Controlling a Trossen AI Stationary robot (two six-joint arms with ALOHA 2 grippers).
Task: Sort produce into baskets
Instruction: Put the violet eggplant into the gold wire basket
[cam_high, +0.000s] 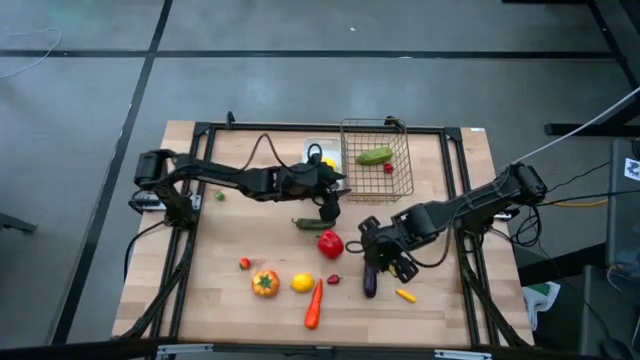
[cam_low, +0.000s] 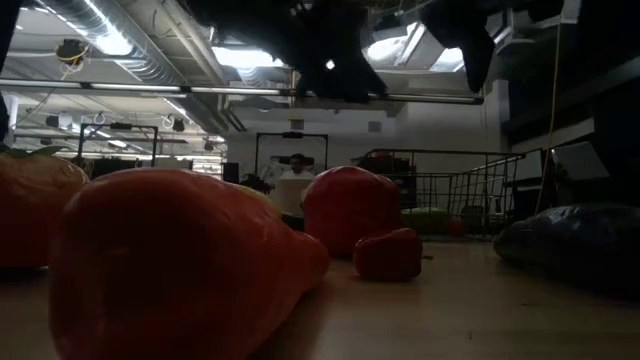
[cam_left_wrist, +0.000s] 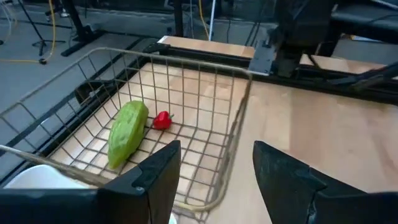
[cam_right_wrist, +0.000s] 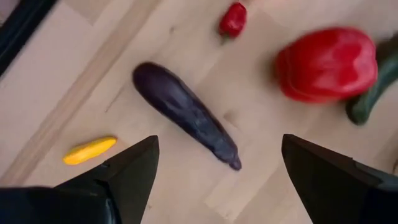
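From above, you have the left gripper (cam_high: 328, 205) out over the middle of the pale wooden table (cam_high: 220, 270), just beside the near corner of the square wire-mesh basket (cam_high: 377, 187), its fingers parted and empty. Inside that basket lie a pale green cucumber (cam_high: 375, 155) and a tiny red chilli (cam_high: 388, 169); the small white rectangular tray (cam_high: 312, 147) touches the basket's side and holds a yellow lemon (cam_high: 328, 163). Your right gripper (cam_high: 384, 262) hangs spread wide over the long purple eggplant (cam_high: 370, 280), gripping nothing. Loose on the table you still have a glossy red pepper (cam_high: 330, 243), a dark green cucumber (cam_high: 309, 223), an orange tomato (cam_high: 265, 283), a second yellow lemon (cam_high: 302, 283), an orange carrot (cam_high: 314, 304) and a small yellow chilli (cam_high: 405, 295). At table level, a big orange-red carrot tip (cam_low: 180, 265) fills your foreground, the red pepper (cam_low: 350, 210) stands behind it with a small red chilli (cam_low: 388, 254) just beside, and the wire basket (cam_low: 460, 190) sits farther back. Through your left wrist, both dark fingers (cam_left_wrist: 158, 174) stand apart at the basket's rim (cam_left_wrist: 239, 118), the bumpy green cucumber (cam_left_wrist: 127, 134) and red chilli (cam_left_wrist: 161, 119) lying close together on the mesh. Through your right wrist, the fingers (cam_right_wrist: 134, 165) straddle the smooth, slim eggplant (cam_right_wrist: 186, 112), clear of it, with the yellow chilli (cam_right_wrist: 89, 150), a red chilli (cam_right_wrist: 233, 18) and the red pepper (cam_right_wrist: 326, 62) around.
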